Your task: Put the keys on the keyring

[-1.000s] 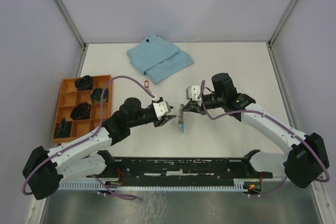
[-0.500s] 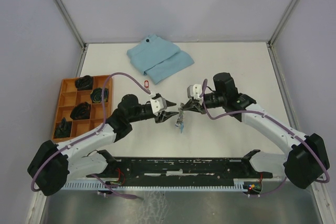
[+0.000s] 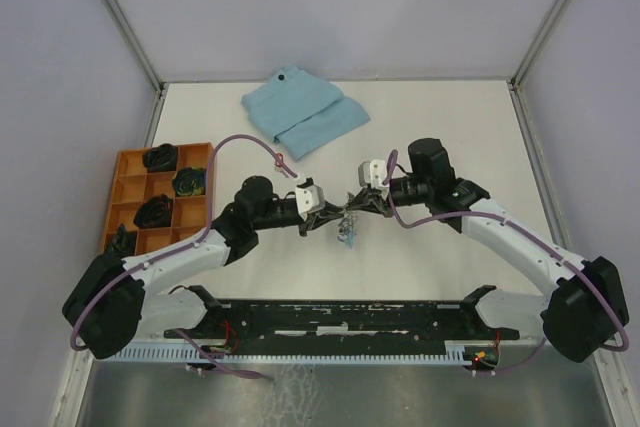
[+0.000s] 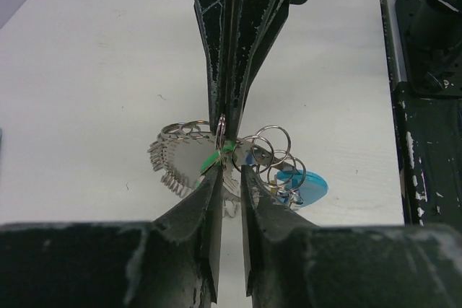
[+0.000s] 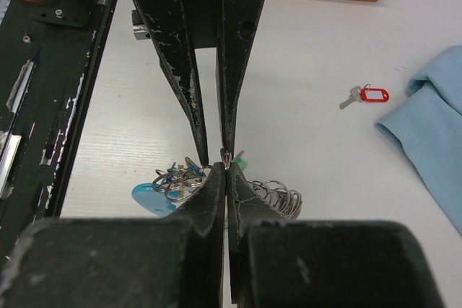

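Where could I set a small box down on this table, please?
The far right corner of the table, right of the blue cloth, is bare; so is the near strip between the keyring and the black rail. The centre is crowded: the left tool and right tool meet at the keyring, the red-tagged key just beyond.
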